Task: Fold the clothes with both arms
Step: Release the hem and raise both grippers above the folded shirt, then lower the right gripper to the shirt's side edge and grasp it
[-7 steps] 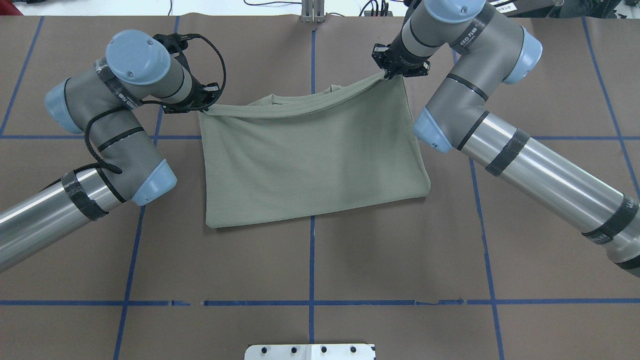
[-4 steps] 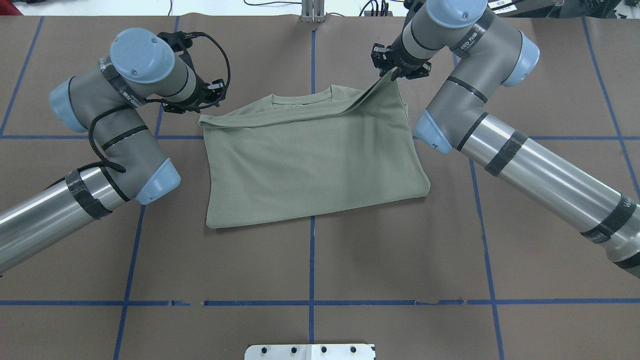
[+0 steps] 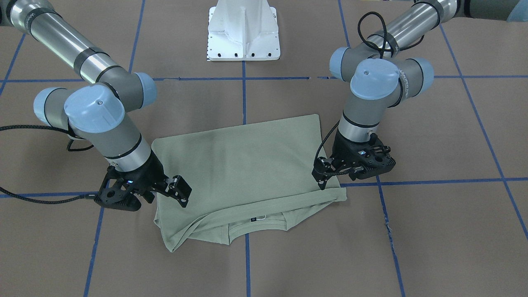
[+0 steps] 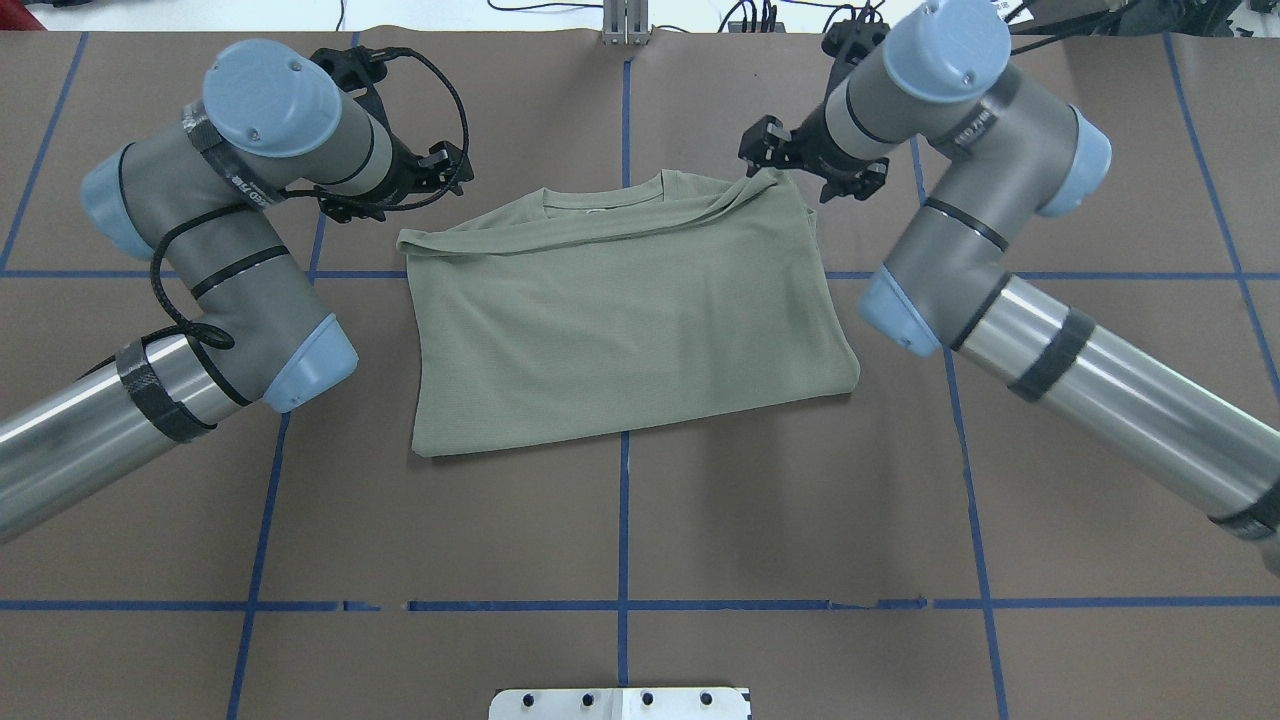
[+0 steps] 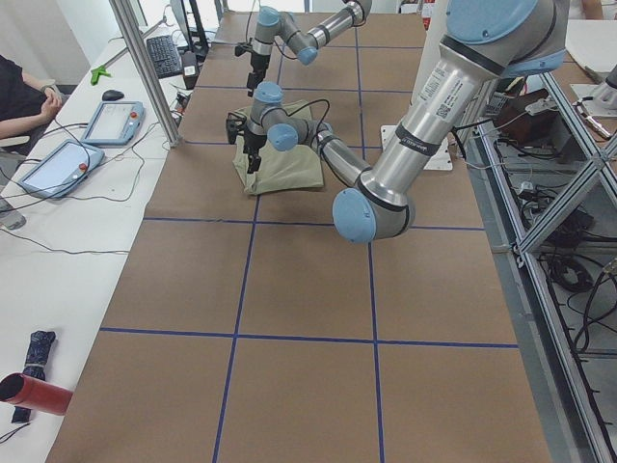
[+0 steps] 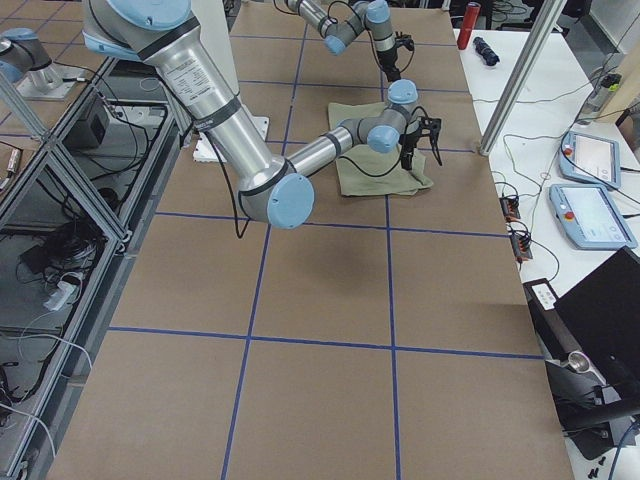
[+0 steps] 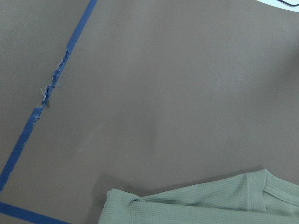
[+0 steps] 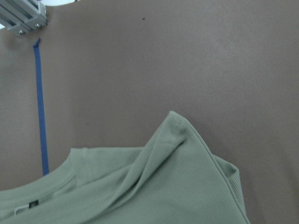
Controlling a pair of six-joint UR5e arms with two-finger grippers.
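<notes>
Since the earlier overhead picture the lifted corner is let go by the right gripper (image 3: 181,193) and is now slumped on the shirt (image 3: 243,165) as a soft ridge. Both arms are shifted only slightly. Both pairs of fingers are seen parted and empty. Nothing is clasped by the right gripper, and nothing by the left gripper (image 3: 324,179), which is hung above the table near the other corner.

In the overhead view the shirt is laid near the table's centre, a little toward 12 o'clock. It is folded into a rough rectangle, with the lower layer left showing along the 12 o'clock edge. The right gripper is found at 1 o'clock of the garment and the left gripper at 10 o'clock.

The cloth is a sage-green knit, and a fine grid-like texture is shown in the wrist views. The round collar (image 4: 600,199) is ribbed, and a small black label (image 3: 253,219) with a white string is set inside it. The folded-over edge is rolled into a loose diagonal pleat.

The table cover (image 3: 412,247) is matte brown and is crossed by blue tape lines (image 3: 243,95). One line is seen frayed in the left wrist view
</notes>
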